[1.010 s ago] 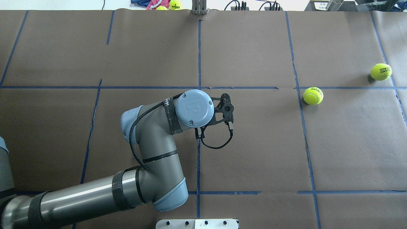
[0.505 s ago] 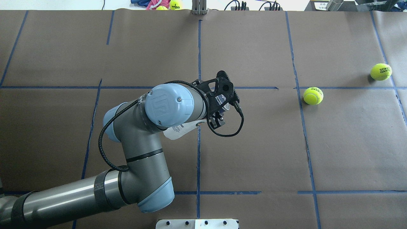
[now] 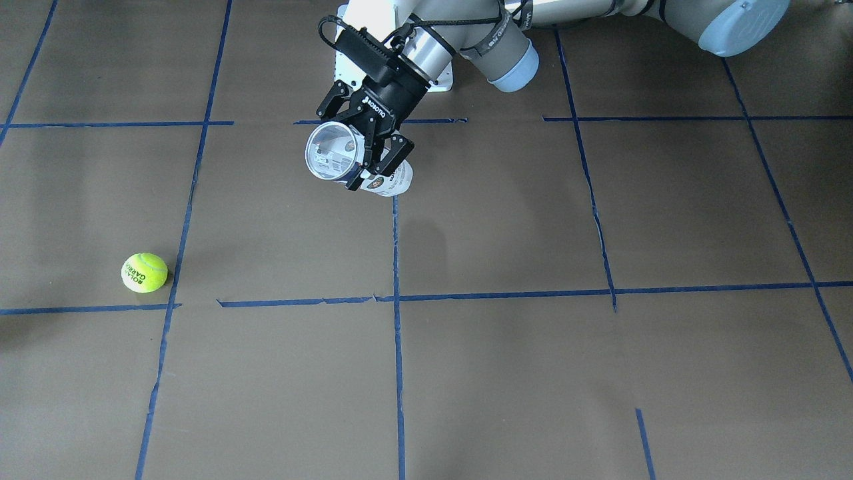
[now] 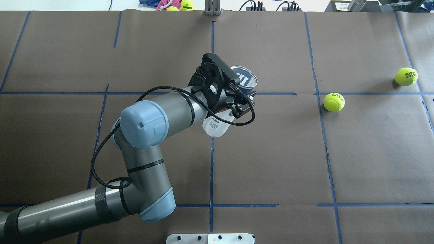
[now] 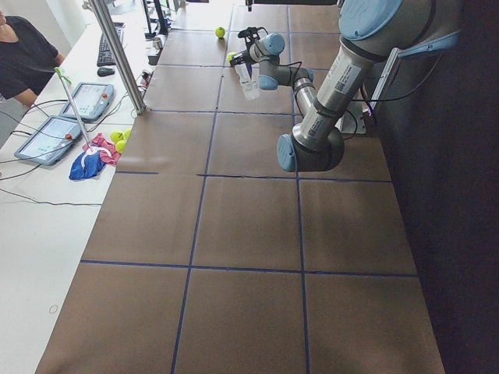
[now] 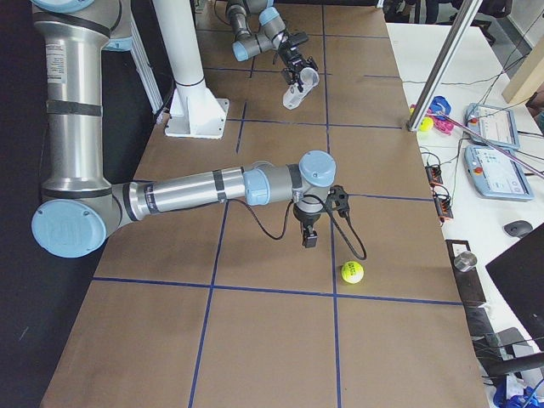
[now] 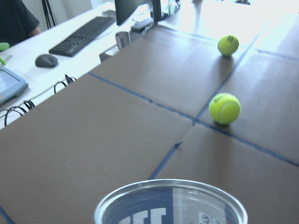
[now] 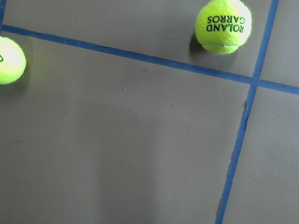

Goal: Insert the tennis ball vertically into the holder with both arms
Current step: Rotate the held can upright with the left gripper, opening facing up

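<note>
My left gripper is shut on the holder, a clear can with a navy-and-white label. It holds the can off the table, tilted, with the open metal rim turned up and away from the robot. The rim fills the bottom of the left wrist view. Two yellow-green tennis balls lie on the table to the right, a nearer ball and a farther one. Both show in the right wrist view. My right gripper hangs above the table near a ball. It is open.
Brown paper with blue tape lines covers the table. The white base plate sits at the near edge. More balls and a cloth lie past the far edge. An operator's desk with tablets runs along that side.
My left arm has lifted and swung its wrist away from the robot. The can has come into view, and its open rim now shows on the far side. Both balls lie where they were.
</note>
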### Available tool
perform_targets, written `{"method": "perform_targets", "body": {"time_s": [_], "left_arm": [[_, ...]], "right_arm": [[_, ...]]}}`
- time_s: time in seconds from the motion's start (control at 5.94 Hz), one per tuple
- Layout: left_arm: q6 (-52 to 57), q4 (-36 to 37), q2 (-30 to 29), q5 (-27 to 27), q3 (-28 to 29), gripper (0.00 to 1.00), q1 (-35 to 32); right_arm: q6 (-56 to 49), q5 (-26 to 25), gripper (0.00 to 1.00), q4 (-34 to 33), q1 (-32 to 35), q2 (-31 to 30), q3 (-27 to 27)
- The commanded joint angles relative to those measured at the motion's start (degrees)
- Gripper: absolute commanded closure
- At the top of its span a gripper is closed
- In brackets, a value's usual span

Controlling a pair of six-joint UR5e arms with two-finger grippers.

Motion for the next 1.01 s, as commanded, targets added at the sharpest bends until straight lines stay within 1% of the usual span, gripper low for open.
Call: {"method": "perform_targets", "body": {"time_s": [0.0, 0.17, 0.34, 0.5, 0.67, 0.84], "left_arm": [[-2.22, -18.33, 0.03, 8.23, 8.00, 0.19, 1.37], [-2.22, -23.99, 0.11, 13.92, 10.31, 0.19, 3.64], [-2.13, -26.22, 0.11, 15.98, 11.90, 0.20, 4.53], [-2.04, -27.28, 0.29, 17.13, 12.26, 0.20, 5.41], [-2.04, -30.95, 1.33, 21.75, 14.70, 0.20, 7.59], [-1.43, -32.20, 2.65, 22.49, 14.90, 0.20, 8.57]], "right_arm": [[3.76, -0.22, 0.01, -0.03, -2.82, 4.94, -0.32], [7.94, -0.22, 0.01, 0.06, -3.87, 6.79, -0.32], [9.72, -0.48, 0.01, 0.06, -5.53, 8.02, -0.49], [10.69, -0.48, 0.00, -0.03, -6.94, 11.08, -2.32], [13.23, -0.65, 0.00, 0.06, -8.44, 13.55, -4.17], [13.34, -0.66, 0.00, 1.45, -8.89, 13.75, -4.53]]}}
